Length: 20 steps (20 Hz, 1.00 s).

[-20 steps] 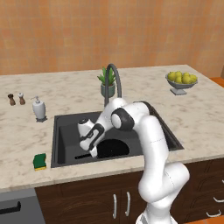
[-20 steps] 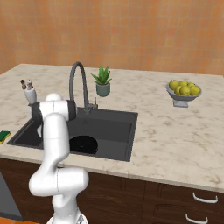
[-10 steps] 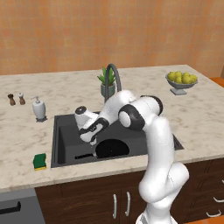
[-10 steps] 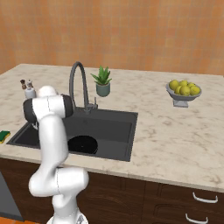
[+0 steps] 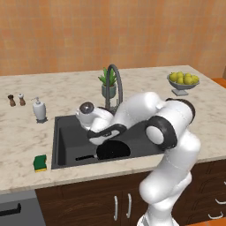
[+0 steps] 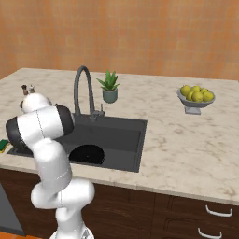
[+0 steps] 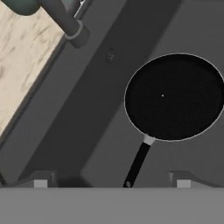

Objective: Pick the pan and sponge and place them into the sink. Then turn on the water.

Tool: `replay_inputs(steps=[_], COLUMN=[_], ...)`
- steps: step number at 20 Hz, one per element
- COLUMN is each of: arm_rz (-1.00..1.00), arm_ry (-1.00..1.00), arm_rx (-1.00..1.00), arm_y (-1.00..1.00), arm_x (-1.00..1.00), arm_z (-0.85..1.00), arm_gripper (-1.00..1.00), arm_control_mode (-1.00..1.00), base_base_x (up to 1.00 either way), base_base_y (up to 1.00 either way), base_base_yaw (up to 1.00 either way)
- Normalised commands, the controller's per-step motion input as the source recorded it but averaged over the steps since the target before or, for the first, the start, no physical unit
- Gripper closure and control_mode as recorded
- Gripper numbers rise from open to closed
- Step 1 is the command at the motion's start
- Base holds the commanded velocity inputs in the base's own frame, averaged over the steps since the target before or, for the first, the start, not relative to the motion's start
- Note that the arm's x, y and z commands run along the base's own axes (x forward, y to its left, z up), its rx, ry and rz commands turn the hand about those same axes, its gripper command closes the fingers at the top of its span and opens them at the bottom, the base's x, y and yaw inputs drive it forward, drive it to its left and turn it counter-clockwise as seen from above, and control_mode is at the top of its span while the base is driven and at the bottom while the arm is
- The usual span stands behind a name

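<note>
Pan down in the sink, sponge next

The pan [image 7: 175,96] lies flat on the sink [image 5: 66,132] floor, my fingers [image 7: 40,181] spread wide above its handle, holding nothing. The sponge [image 5: 40,163] waits on the counter's front left corner: light, squashy, best pinched across its short sides. My arm hides the sink's drain.

Pan [image 5: 113,151] in the sink [image 5: 66,132] — sponge [image 5: 40,163] on the worktop [image 5: 26,137] just left of it.
</note>
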Motion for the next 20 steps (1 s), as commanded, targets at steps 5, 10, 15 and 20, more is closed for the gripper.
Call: replay_inputs(steps=[5, 10, 15, 20], arm_rz=[0.12, 0.21, 0.34, 0.32], arm_ry=[-0.16, 0.02, 0.16, 0.09], arm_rx=[0.12, 0.03, 0.0, -0.03], arm_y=[0.23, 0.33, 0.37, 0.44], arm_x=[-0.94, -0.71, -0.62, -0.58], arm_z=[0.83, 0.97, 0.83, 0.43], arm_gripper=[-1.0, -1.0, -1.0, -1.0], arm_control_mode=[-1.0, -1.0, -1.0, -1.0], base_base_x=[0.0, 0.0, 0.0, 0.0], base_base_y=[0.0, 0.0, 0.0, 0.0], base_base_yaw=[0.0, 0.0, 0.0, 0.0])
